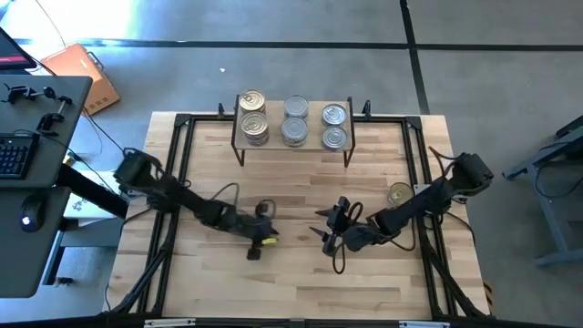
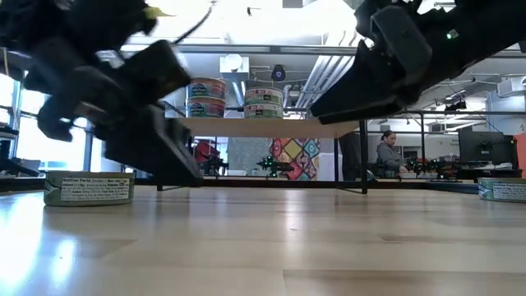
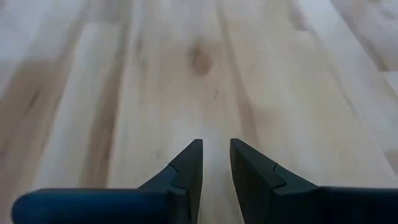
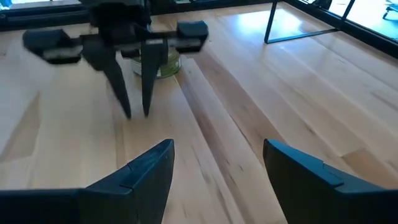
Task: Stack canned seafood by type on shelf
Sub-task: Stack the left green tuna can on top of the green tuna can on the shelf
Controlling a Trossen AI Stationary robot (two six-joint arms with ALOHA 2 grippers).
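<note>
Several canned seafood tins (image 1: 293, 132) stand on the shelf (image 1: 311, 145), in three columns; the low view shows two-high stacks (image 2: 205, 97) on the shelf's wood top (image 2: 271, 126). One gold-lidded tin (image 1: 399, 193) rests flat on the table by my right arm. Another tin (image 4: 160, 64) sits on the table behind my left gripper, partly hidden. My left gripper (image 1: 258, 244) hovers over bare wood, fingers pointing down, narrowly open (image 3: 216, 144). My right gripper (image 1: 325, 228) faces it across the table's middle, partly open (image 4: 217, 152). Both are empty.
A black metal frame (image 1: 182, 164) runs around the tabletop. The shelf's thin black legs (image 4: 270, 25) stand at the far side. Bare wood (image 1: 291, 282) lies toward the near edge. A desk with a keyboard (image 1: 14, 155) stands left of the table. A person (image 2: 388, 153) sits far behind.
</note>
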